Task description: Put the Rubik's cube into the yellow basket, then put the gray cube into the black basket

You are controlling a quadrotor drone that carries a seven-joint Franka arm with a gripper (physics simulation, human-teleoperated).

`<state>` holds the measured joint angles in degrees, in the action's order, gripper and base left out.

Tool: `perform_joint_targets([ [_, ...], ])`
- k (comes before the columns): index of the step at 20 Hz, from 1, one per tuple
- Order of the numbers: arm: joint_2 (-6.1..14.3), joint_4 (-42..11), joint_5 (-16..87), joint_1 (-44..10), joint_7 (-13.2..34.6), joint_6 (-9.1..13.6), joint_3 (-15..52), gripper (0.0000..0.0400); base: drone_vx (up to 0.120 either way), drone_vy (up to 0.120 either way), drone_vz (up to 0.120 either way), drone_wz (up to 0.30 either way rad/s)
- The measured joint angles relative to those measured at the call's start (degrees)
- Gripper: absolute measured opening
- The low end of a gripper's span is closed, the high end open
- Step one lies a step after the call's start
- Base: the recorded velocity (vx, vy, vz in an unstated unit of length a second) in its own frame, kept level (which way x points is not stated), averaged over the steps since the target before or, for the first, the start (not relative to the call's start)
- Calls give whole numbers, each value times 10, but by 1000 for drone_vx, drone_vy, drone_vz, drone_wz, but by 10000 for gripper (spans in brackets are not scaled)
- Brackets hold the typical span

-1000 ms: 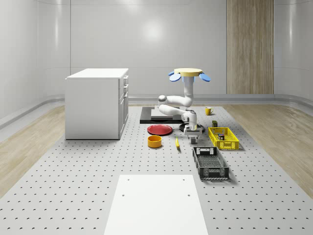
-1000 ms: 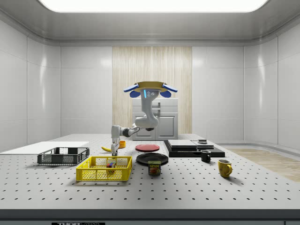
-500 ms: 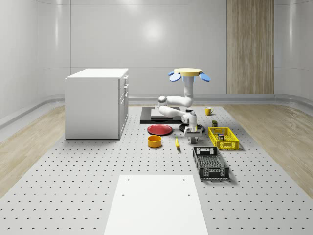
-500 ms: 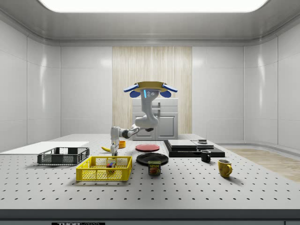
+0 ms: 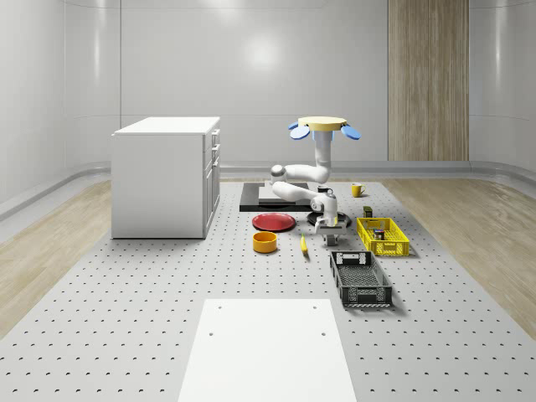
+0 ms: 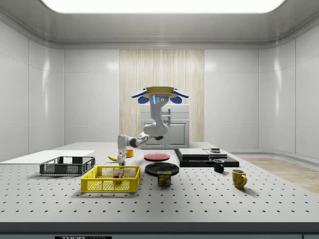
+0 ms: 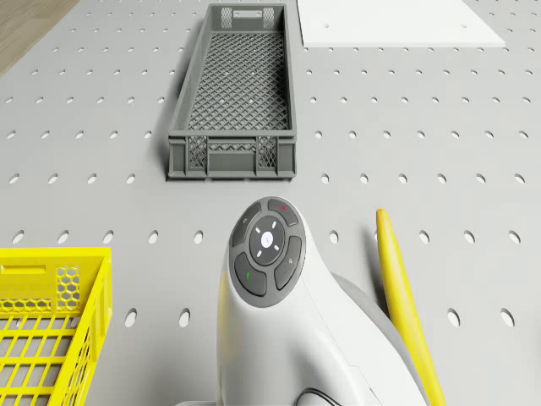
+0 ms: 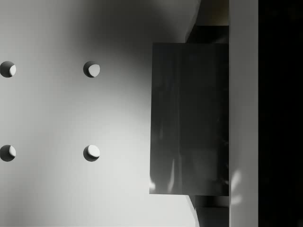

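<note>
Two-finger gripper point(image 5: 330, 240), lowered since a second before onto the dark gray cube point(image 8: 189, 118) beside the yellow mesh basket point(image 5: 383, 236); finger opening indiscernible; drone point(image 5: 325, 126) hovered above; pickup judged imminent.

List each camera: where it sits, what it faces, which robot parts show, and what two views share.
Whole-scene view: high, off the robot, facing the table; drone, arm and tool show.
Side view: table-level, sideways; drone hovers, arm reaches down.
Drone view: on the drone, forward and down; arm's wrist.
Wrist view: along the tool, onto the gray cube.
Shared: the yellow basket and black basket.
</note>
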<state>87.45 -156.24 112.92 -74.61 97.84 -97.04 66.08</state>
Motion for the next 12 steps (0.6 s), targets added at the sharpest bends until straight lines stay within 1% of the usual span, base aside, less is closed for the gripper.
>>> perform_joint_targets([
  [2, -1, 0, 1, 0, 0, 1, 0, 284, 0, 0, 0, 0],
  [5, -3, 0, 1, 1, -1, 2, 0, 266, 0, 0, 0, 0],
  [12, -6, 0, 3, 2, -2, 5, -1, 253, 0, 0, 0, 0],
])
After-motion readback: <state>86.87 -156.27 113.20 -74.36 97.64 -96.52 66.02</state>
